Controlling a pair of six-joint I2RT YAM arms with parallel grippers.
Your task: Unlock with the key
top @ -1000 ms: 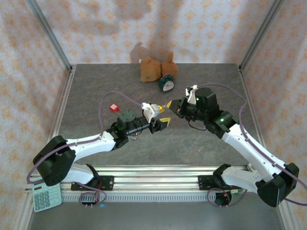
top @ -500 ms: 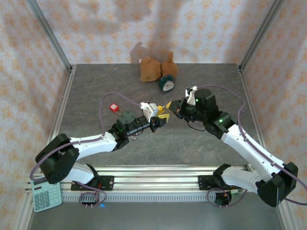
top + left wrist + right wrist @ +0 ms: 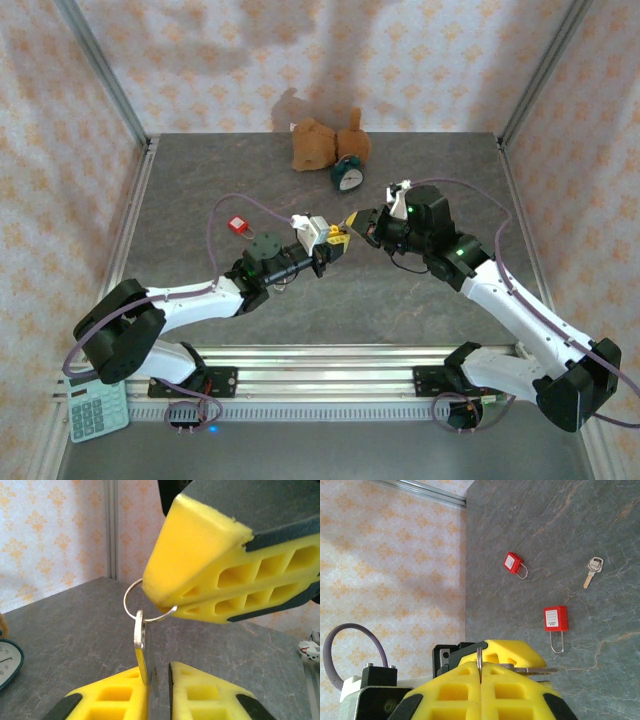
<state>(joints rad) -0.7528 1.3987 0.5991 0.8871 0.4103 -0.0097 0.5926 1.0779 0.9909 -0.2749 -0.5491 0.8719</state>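
My right gripper [image 3: 357,221] is shut on a metal key ring [image 3: 131,597], its yellow fingers [image 3: 200,565] coming in from the top of the left wrist view. The key [image 3: 140,645] hangs from that ring. Its blade sits between the fingers of my left gripper [image 3: 159,675], resting against the left pad, with a thin gap to the right pad. The two grippers meet above mid-table, the left gripper [image 3: 335,244] just below the right. Two red padlocks [image 3: 555,619] [image 3: 513,563] lie on the table, one of them also seen at the left [image 3: 237,224].
A second loose key [image 3: 593,567] lies on the table near the padlocks. A brown plush toy [image 3: 322,143] and a small alarm clock [image 3: 348,177] stand at the back. A calculator [image 3: 97,410] lies off the table's front left corner.
My left gripper has shifted slightly toward the right gripper, and its jaws have narrowed from wide open to almost closed around the hanging key. The right arm has held still.
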